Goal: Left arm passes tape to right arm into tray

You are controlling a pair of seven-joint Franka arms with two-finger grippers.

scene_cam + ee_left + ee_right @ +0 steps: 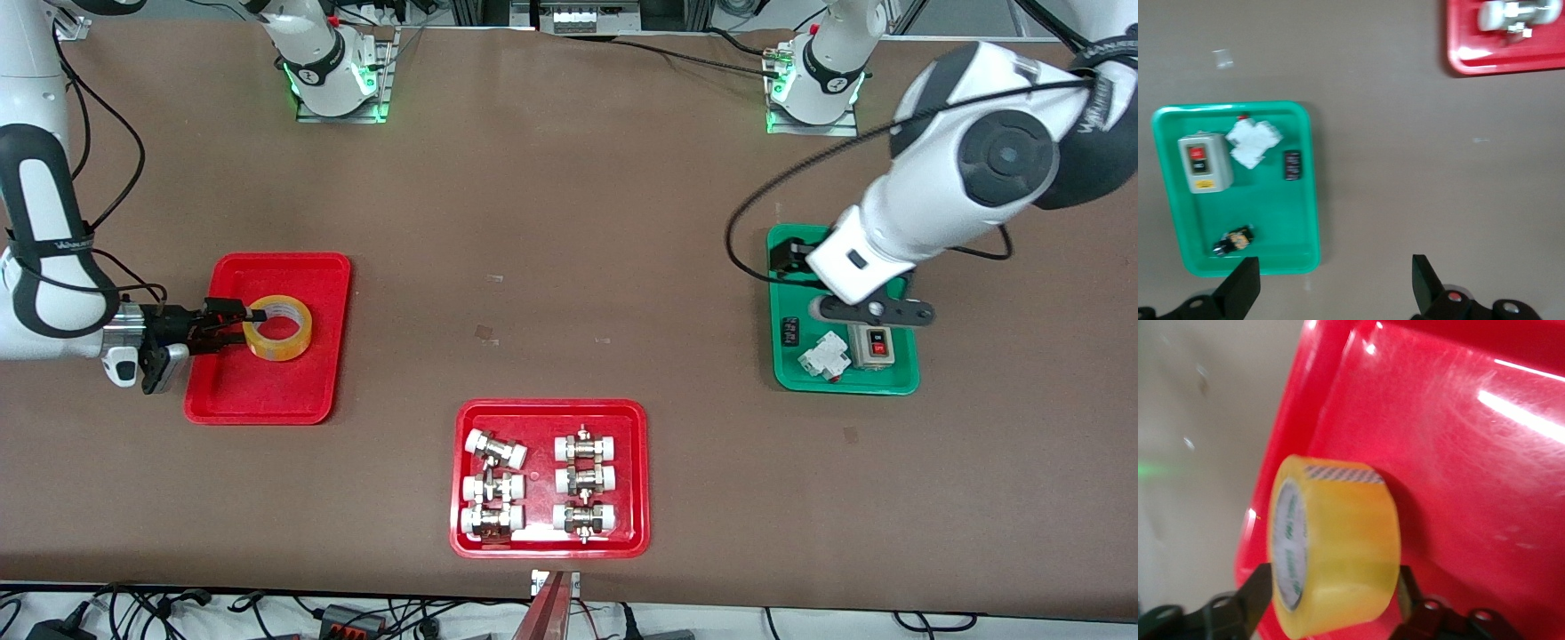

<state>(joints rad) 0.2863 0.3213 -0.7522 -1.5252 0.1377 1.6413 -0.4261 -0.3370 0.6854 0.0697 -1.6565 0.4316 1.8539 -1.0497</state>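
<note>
The yellow tape (pixel 269 348) sits between the fingers of my right gripper (pixel 252 326), low over the plain red tray (pixel 267 391) at the right arm's end of the table. In the right wrist view the tape (pixel 1338 540) is between the two fingers of the right gripper (pixel 1335 587), which are opening to let it go. My left gripper (pixel 788 260) is open and empty, hanging over the rim of the green tray. In the left wrist view its fingers (pixel 1333 267) stand wide apart over bare table.
A green tray (pixel 889 382) with a switch box and small parts lies under the left arm; it also shows in the left wrist view (pixel 1271 227). A red tray of metal fittings (pixel 551 418) lies nearest the front camera, mid-table, its corner in the left wrist view (pixel 1498 65).
</note>
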